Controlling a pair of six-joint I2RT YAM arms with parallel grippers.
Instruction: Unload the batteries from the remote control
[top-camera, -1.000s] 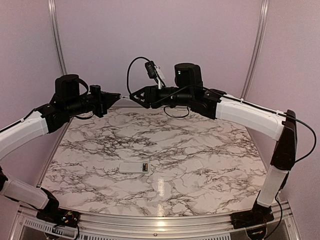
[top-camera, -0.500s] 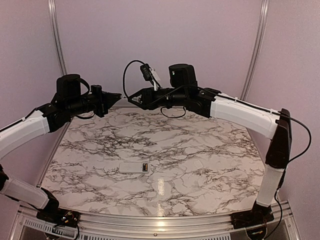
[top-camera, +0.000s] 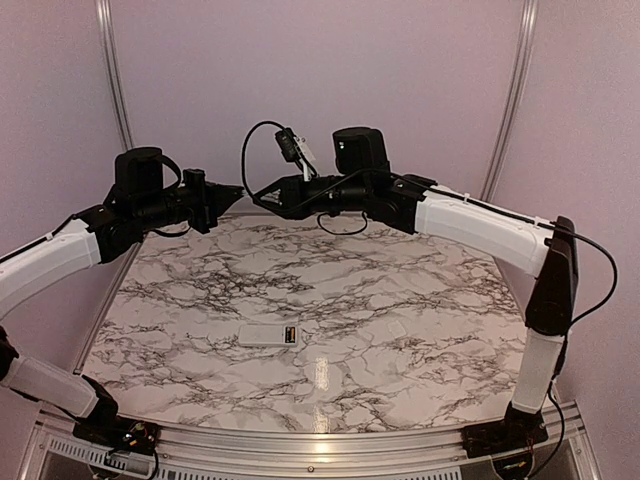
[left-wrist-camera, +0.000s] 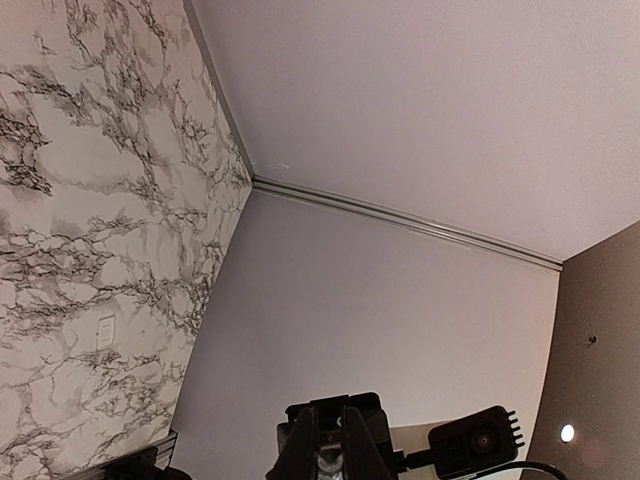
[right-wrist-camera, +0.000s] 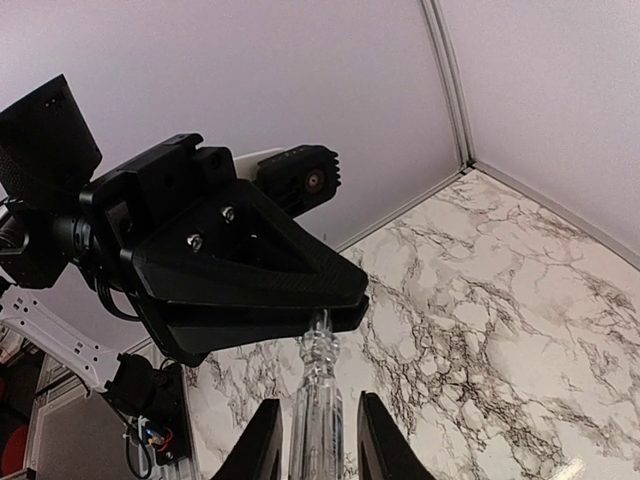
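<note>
Your left gripper (right-wrist-camera: 340, 300), clamped on a clear rod (right-wrist-camera: 315, 400), meets your right gripper (right-wrist-camera: 318, 445), fingers (right-wrist-camera: 262, 445) parted around its shaft; well below both lies the light, slick remote control (top-camera: 262, 335), whose small, roll-prone batteries (top-camera: 289, 334) likely want pinching across their middles.

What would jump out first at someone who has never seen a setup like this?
The two arms meet tip to tip high above the far side of the marble table: the left end effector is shut on a clear slim tool, and the fingers of the right end effector flank it. Below, near the table's front middle, the small white remote control lies untouched, batteries showing at its right end.
</note>
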